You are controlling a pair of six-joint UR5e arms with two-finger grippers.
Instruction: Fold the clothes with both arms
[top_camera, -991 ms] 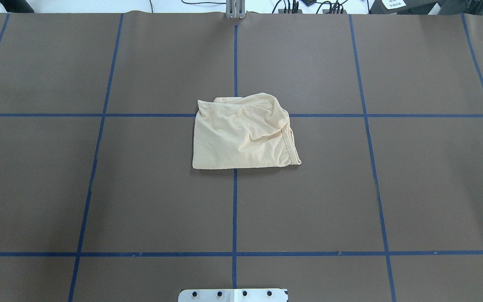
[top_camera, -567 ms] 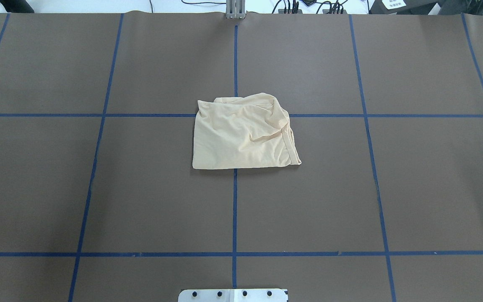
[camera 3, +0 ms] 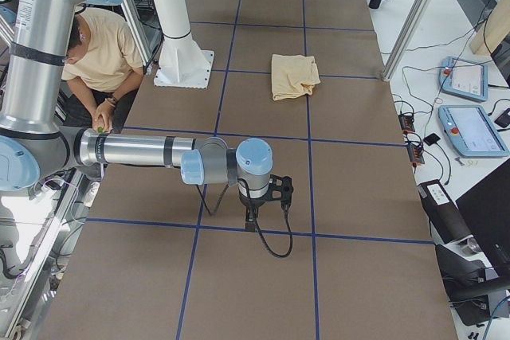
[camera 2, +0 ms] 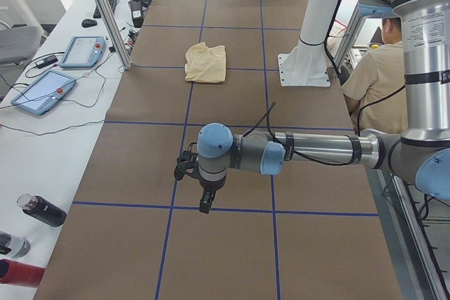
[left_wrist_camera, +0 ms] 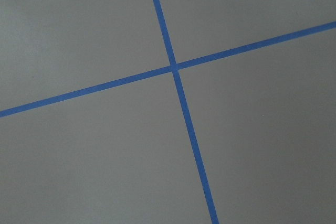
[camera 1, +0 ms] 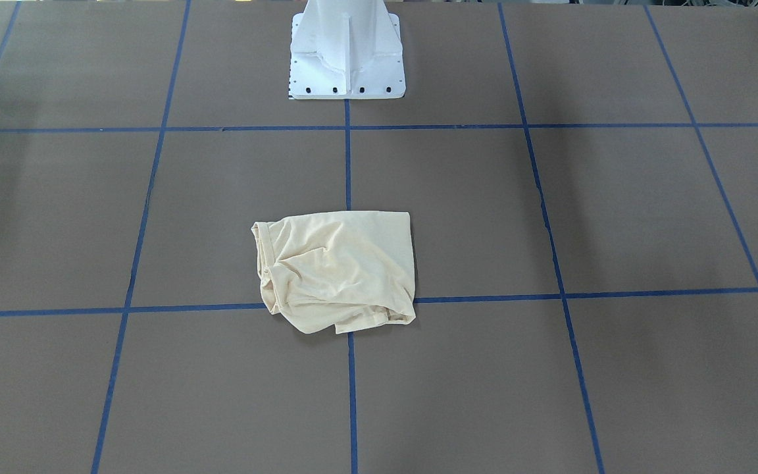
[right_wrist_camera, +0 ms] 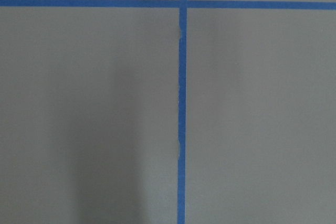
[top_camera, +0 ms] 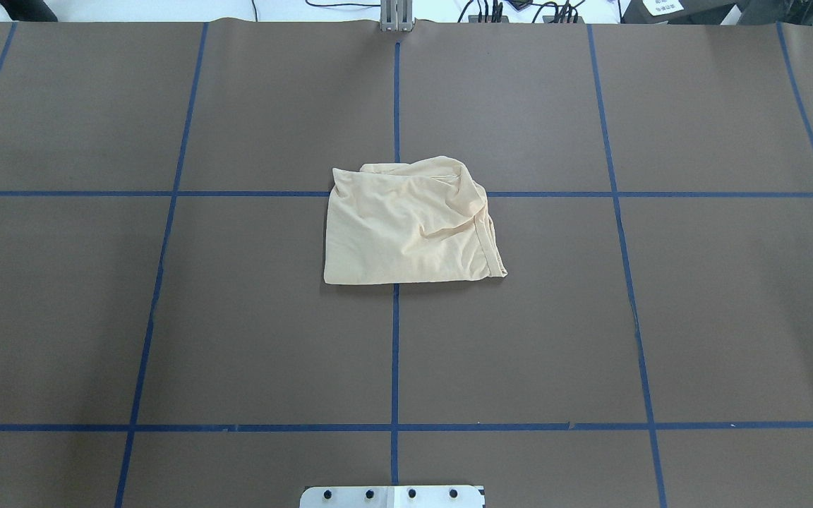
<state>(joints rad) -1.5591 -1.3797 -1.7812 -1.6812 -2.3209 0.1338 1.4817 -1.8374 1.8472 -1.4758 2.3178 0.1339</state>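
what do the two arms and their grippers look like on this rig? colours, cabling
They match. Left arm and right arm: silver tube links, grey joint housings, round light-blue caps. A thin black cable hangs in loose loops near each wrist. Left gripper and right gripper are small and black.
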